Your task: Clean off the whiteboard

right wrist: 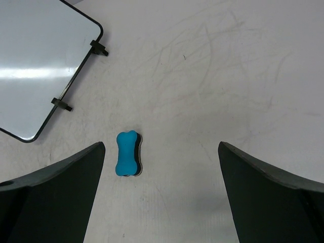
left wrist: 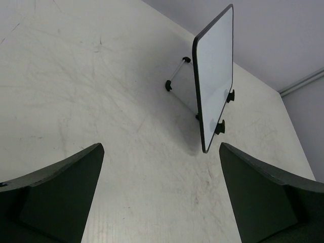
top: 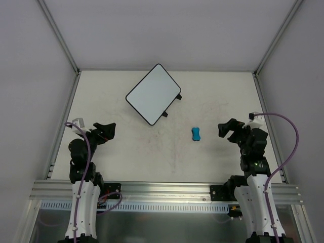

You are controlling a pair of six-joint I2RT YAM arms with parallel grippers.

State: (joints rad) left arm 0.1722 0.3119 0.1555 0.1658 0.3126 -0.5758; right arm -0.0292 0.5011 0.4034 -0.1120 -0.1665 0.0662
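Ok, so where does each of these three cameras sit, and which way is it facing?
Top external: above and behind the arms, looking down on the table; both arms, left gripper and right gripper show.
Left wrist: on the left arm, facing the whiteboard; its fingers show below.
Right wrist: on the right arm, looking down at the eraser; its fingers show below.
Shared: all three show the whiteboard.

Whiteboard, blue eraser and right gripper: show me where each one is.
whiteboard (top: 153, 94), top external view, middle of its white surface.
blue eraser (right wrist: 127, 153), right wrist view, middle of its blue top.
right gripper (right wrist: 161, 146), right wrist view, midway between its open fingertips.
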